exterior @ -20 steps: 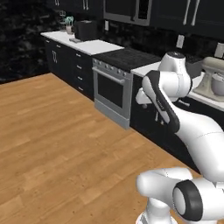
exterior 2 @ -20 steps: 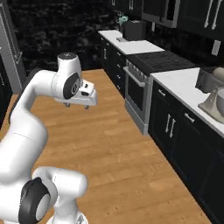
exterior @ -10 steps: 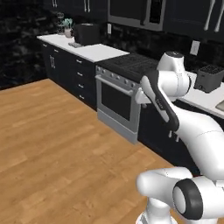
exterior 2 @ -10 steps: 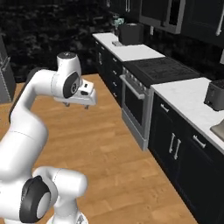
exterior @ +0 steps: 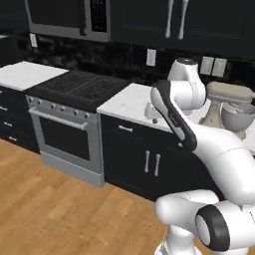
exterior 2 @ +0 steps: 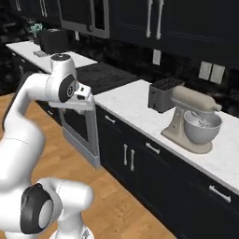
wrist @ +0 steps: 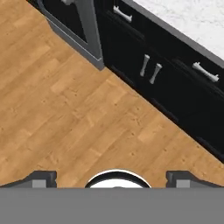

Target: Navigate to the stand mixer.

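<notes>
The stand mixer [exterior 2: 193,119] is cream with a rounded head and a shiny silver bowl. It stands on the white counter [exterior 2: 130,100], ahead and to the right in the right base view. In the left base view the stand mixer [exterior: 230,107] is at the right edge, partly behind my arm. My gripper [exterior 2: 77,106] hangs in front of the oven, pointing down, well left of the mixer. In the hand view my gripper [wrist: 111,179] is open, its fingertips [wrist: 41,178] wide apart with nothing between them, over the wooden floor [wrist: 65,109].
A dark boxy toaster [exterior 2: 162,93] stands just left of the mixer. A stove with an oven [exterior: 69,124] sits at the left under a microwave [exterior: 69,20]. Dark lower cabinets [exterior: 149,164] run under the counter. Open floor lies in front of them.
The whole picture has shifted as the base drove and turned. The stove has slid left, and the mixer and toaster now stand larger and closer. The arm keeps its pose.
</notes>
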